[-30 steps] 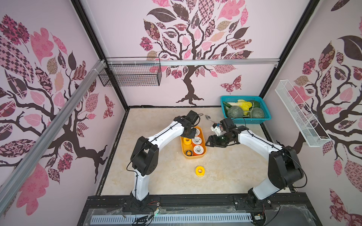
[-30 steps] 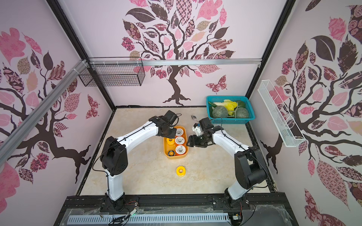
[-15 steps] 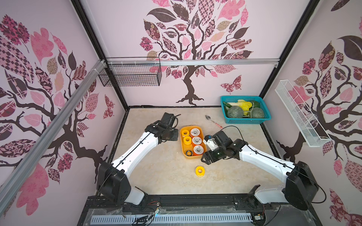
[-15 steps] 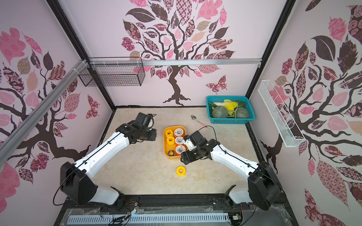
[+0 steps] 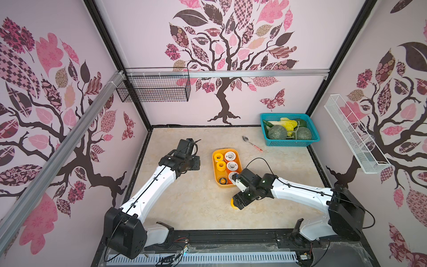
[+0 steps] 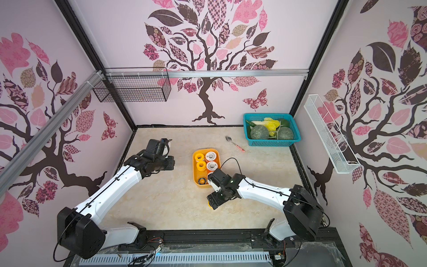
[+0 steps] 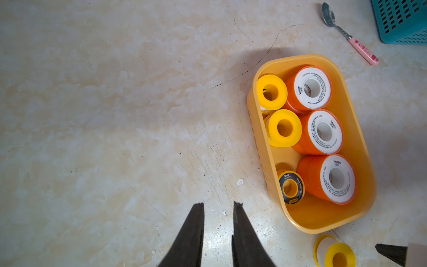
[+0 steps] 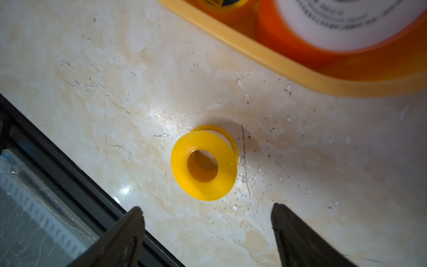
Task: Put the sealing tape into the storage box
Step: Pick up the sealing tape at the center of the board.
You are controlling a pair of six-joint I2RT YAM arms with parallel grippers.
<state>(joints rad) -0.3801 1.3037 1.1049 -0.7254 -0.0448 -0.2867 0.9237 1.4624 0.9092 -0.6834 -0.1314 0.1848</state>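
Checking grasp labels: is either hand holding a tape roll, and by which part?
Nothing is held. The right hand hovers open over the loose yellow roll; the left hand is empty.

A staged robot test booth, not a lived-in room. Walls [image 5: 150, 34] papered with a pink-and-brown tree [image 5: 223, 99] close in a marble-look tabletop [image 5: 196, 203]; black posts [image 5: 106, 34] flank the tree and an aluminium rail [image 5: 254, 73] crosses it. A left arm [image 5: 154, 185] and right arm [image 5: 300, 193] are mounted opposite the tree. A black wire basket [image 5: 157, 90] hangs left of it, a white wire basket [image 5: 353, 136] right.
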